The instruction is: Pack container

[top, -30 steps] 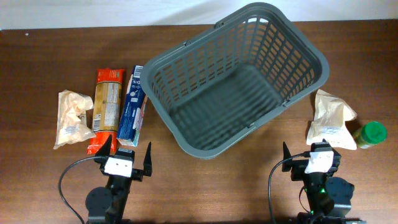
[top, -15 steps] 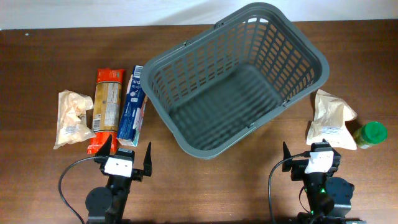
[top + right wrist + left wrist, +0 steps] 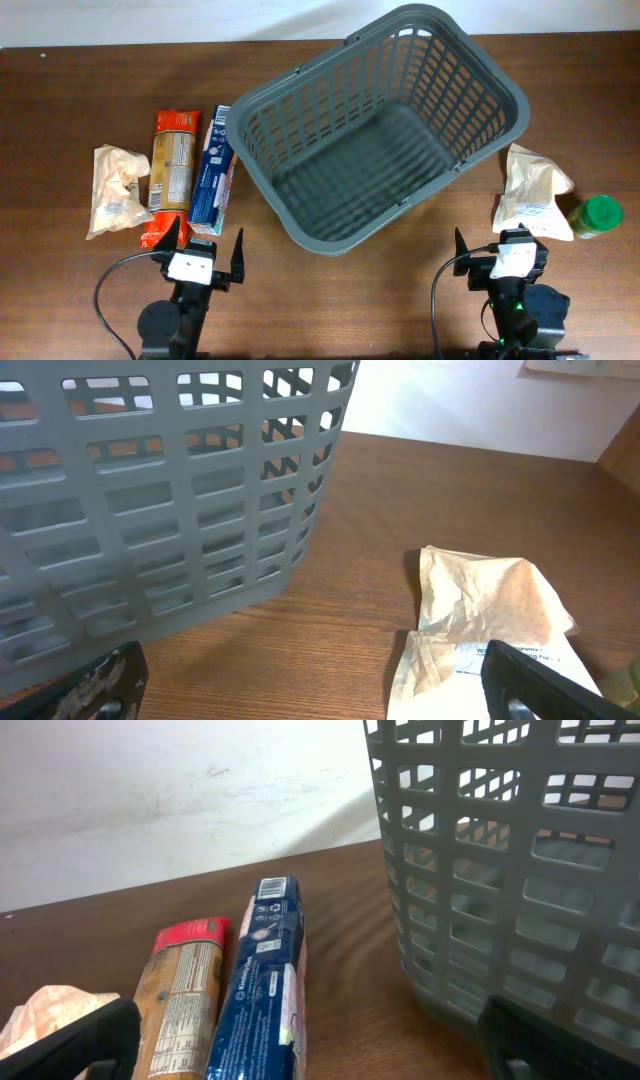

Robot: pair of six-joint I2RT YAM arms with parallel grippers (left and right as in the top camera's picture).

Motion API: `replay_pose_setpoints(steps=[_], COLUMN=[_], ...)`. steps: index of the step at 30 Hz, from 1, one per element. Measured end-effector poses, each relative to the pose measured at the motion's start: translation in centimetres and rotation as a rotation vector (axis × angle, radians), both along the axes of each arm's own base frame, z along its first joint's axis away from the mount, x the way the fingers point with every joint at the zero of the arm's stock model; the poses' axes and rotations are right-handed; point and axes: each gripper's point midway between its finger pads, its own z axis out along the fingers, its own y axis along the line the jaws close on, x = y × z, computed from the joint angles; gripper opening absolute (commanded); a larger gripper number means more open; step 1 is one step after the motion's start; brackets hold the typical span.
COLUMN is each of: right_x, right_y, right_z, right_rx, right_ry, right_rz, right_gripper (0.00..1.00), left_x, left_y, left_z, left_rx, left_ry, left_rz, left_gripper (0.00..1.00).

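Note:
The dark grey slotted container (image 3: 300,120) stands empty in the middle of the table; it also fills the right of the left wrist view (image 3: 520,870) and the left of the right wrist view (image 3: 150,490). My left gripper (image 3: 201,252) is open and empty at the front left, just below a blue packet (image 3: 211,180) (image 3: 262,990) and an orange-red packet (image 3: 170,175) (image 3: 182,995). My right gripper (image 3: 498,249) is open and empty at the front right, just below a beige paper bag (image 3: 530,190) (image 3: 490,620).
A second beige bag (image 3: 115,188) (image 3: 45,1015) lies at the far left. A green-lidded jar (image 3: 598,216) stands at the right edge beside the paper bag. The brown wooden table (image 3: 350,300) meets a white wall at the back.

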Motion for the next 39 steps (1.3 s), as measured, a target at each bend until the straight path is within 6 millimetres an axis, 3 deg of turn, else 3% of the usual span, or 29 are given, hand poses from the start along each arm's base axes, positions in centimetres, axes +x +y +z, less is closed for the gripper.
replay_pose_setpoints(steps=[10, 17, 19, 21, 23, 24, 26, 29, 32, 35, 39], right_x=[0.0, -0.2, -0.5, -1.0, -1.7, -2.3, -3.3, -4.6, -5.1, -4.8, -4.2], right_y=[0.4, 3.1, 3.9, 4.3, 4.4, 4.4, 4.2, 3.8, 3.6, 3.3, 2.8], right_z=[0.0, 0.2, 0.2, 0.9, 3.0, 5.0, 7.6, 12.3, 14.5, 19.0, 22.5], right_rx=[0.006, 0.050, 0.065, 0.072, 0.072, 0.067, 0.063, 0.055, 0.039, -0.008, -0.038], right_ry=[-0.002, -0.008, 0.003, 0.011, 0.007, -0.008, -0.005, 0.023, 0.075, 0.155, 0.228], right_rz=[0.021, 0.175, 0.220, 0.237, 0.240, 0.234, 0.219, 0.185, 0.175, 0.182, 0.171], right_gripper=[0.99, 0.99, 0.99, 0.99, 0.99, 0.99, 0.99, 0.99, 0.99, 0.99, 0.99], left_x=[0.0, -0.8, -1.4, -2.2, -3.1, -3.7, -4.7, -5.8, -5.9, -4.9, -3.6], left_y=[-0.3, -2.2, -2.6, -2.6, -2.2, -1.9, -1.3, -0.7, -0.3, -0.2, -0.1], left_z=[0.1, -0.3, 0.6, 3.1, 6.0, 8.2, 10.2, 11.7, 12.3, 14.2, 16.9], left_rx=[-0.002, -0.144, -0.170, -0.185, -0.189, -0.190, -0.191, -0.190, -0.186, -0.175, -0.146], left_ry=[-0.005, 0.073, 0.097, 0.078, 0.058, 0.042, 0.052, 0.165, 0.293, 0.414, 0.496], left_rz=[-0.018, -0.116, -0.136, -0.138, -0.117, -0.099, -0.066, -0.018, 0.014, 0.037, 0.041], left_gripper=[0.99, 0.99, 0.99, 0.99, 0.99, 0.99, 0.99, 0.99, 0.99, 0.99, 0.99])
